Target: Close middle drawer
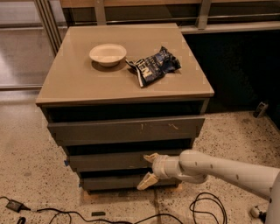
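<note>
Terrazzo floor point(26, 175) all around, speckled beige, with black cables point(52, 213) snaking along at 7 o'clock and another cable loop point(208, 204) at 5. You've got the cabinet dead centre, its tan top point(78, 78) matte and smooth. On it a pale bowl point(108, 54) sits toward 11 o'clock, and a crumpled dark blue snack bag point(154, 66) lies just beside it toward 1. Up at 12 there are metal rails point(205, 13), and at 3 a dark wall panel point(245, 65).

The scratched drawer front point(127, 129) is the top one and sticks out furthest. The middle drawer point(109, 160) is right below it. Its plain front sits a little back from the scratched one and forward of the bottom front point(109, 183), with a dark gap above it.

Your gripper point(142, 171) comes in from 4 o'clock on the white arm point(218, 168), fingers spread apart and holding nothing. The upper finger point(151, 156) is at the middle drawer's front, and the lower one hangs over the bottom front.
</note>
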Controlling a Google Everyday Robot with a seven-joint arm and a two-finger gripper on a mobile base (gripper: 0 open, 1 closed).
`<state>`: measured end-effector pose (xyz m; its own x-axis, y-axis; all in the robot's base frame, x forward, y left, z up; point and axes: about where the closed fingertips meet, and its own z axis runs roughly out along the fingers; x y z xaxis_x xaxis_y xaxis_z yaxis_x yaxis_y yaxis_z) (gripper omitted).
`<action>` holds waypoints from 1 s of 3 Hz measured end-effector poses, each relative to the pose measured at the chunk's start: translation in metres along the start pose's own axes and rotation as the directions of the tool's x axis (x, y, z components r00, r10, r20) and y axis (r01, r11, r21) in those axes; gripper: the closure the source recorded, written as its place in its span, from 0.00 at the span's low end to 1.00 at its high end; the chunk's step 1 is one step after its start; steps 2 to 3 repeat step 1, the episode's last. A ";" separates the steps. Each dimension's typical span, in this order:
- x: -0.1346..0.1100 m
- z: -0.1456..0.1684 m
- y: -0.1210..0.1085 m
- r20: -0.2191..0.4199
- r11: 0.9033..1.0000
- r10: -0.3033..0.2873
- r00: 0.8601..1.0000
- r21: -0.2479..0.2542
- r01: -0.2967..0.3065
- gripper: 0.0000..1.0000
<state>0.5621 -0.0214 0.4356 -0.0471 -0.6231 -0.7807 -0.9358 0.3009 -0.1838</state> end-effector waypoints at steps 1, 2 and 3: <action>0.000 0.000 0.000 0.000 1.000 0.000 1.000 0.000 0.000 0.00; 0.000 0.000 0.000 0.000 1.000 0.000 1.000 0.000 0.000 0.00; 0.000 0.000 0.000 0.000 1.000 0.000 1.000 0.000 0.000 0.00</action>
